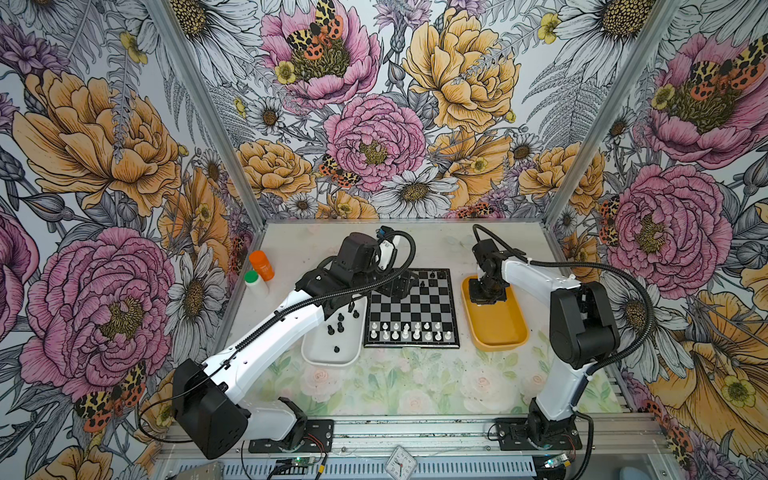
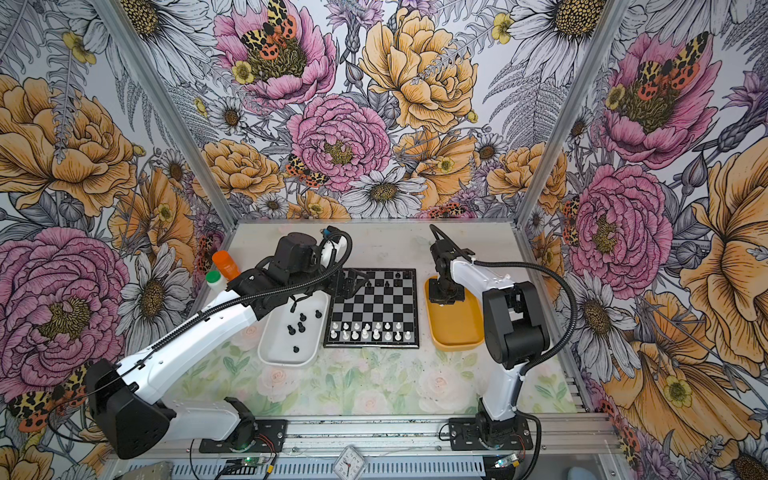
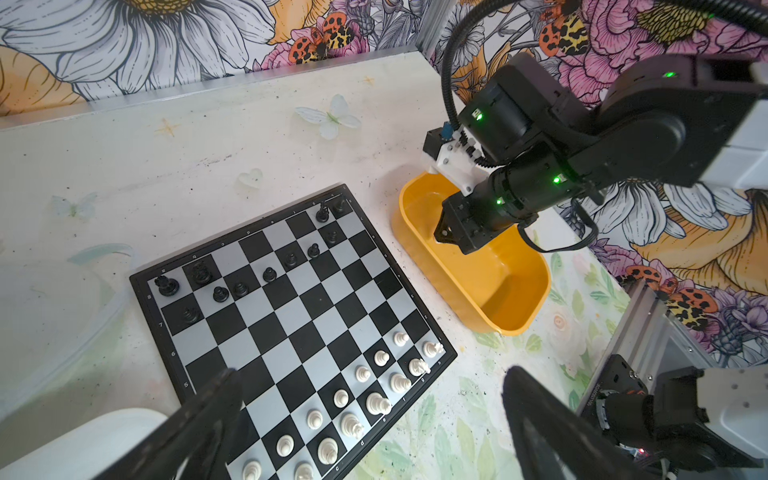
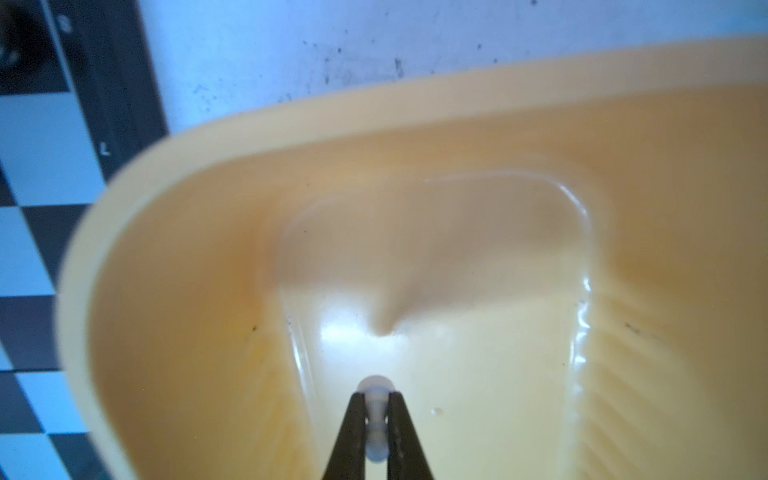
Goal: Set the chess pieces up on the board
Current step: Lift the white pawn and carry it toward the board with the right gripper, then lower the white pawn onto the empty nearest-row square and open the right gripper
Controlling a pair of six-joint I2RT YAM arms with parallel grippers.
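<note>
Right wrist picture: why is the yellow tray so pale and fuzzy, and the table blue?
Right wrist view: the camera looks close, so the yellow tray and the board blur; colours are washed out and bluish, with glare on the tray floor; only the white chess piece in the right gripper is fairly crisp. Left wrist view: the tray is sharp, deep yellow.

Pale counter [image 1: 415, 386] printed with faint roses and leaves, carrying a game board, two trays and two bottles.
The flat black-and-silver chequered chessboard [image 1: 419, 305] lies mid-counter. A white rectangular plastic tray [image 1: 328, 358] sits just beside its left edge and a yellow rectangular plastic tray [image 1: 498, 332] near its right. At far left an orange cylindrical bottle [image 1: 262, 266] and a green-capped white bottle [image 1: 254, 283] stand just beside each other.
</note>
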